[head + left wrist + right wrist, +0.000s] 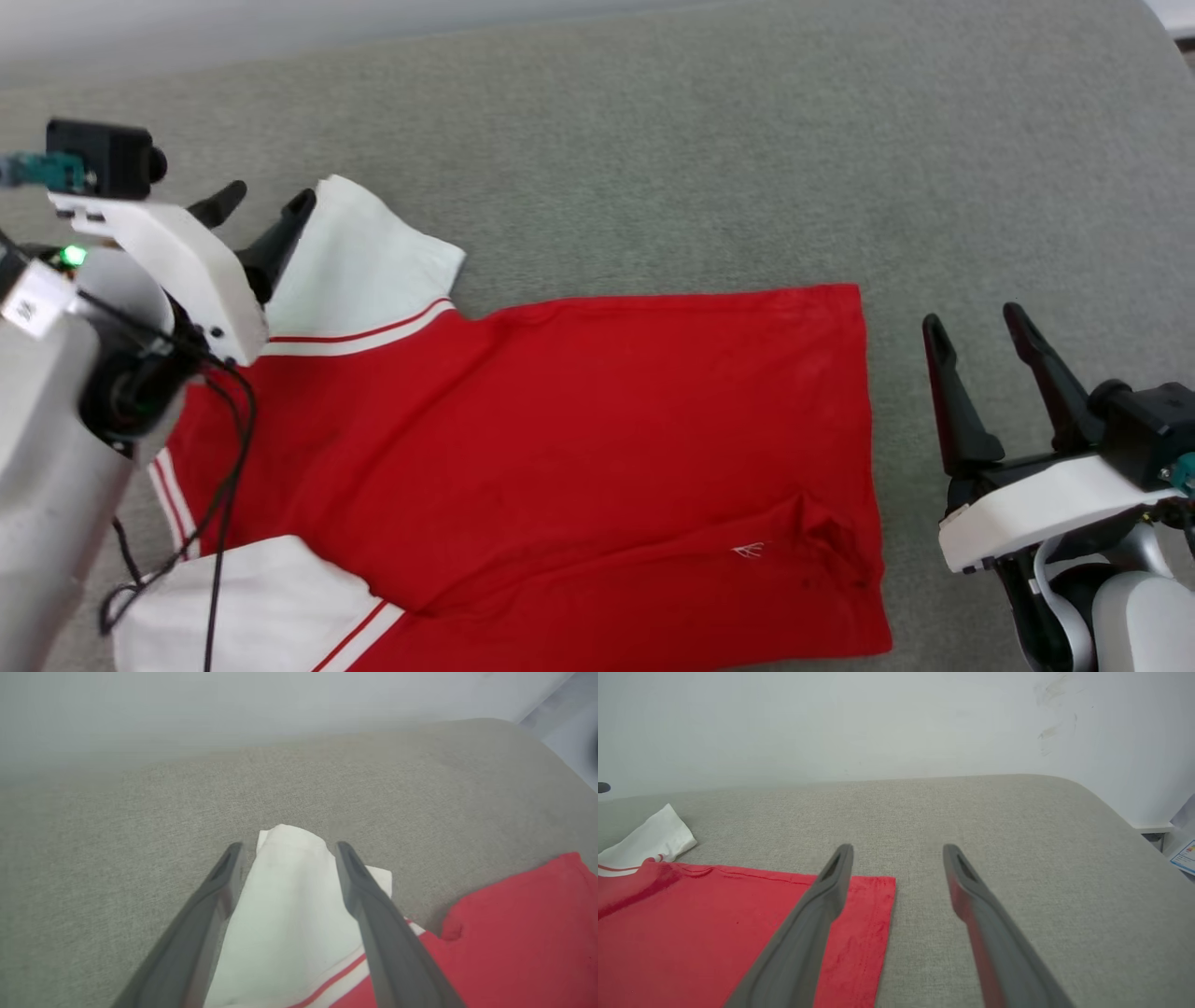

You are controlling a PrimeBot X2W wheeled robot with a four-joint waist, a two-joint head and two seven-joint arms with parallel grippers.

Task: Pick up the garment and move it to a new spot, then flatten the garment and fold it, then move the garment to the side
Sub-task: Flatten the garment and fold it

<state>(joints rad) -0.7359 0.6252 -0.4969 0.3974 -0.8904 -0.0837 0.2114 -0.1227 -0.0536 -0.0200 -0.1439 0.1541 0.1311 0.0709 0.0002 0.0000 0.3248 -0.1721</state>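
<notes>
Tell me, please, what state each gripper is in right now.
Left gripper: open, empty, at a white sleeve of the jersey.
Right gripper: open, empty, beside the jersey.

grey fabric surface (653, 140) below a white wall (831, 728)
we see the woven top run wide, rounding off at its far right corner; faint scuff marks (1052, 700) smudge the wall on the right, under soft, even light.

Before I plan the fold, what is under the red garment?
The grey fabric surface shows beyond the edges of the garment, which lies spread on it. Whatever is beneath the cloth itself is covered.
</notes>
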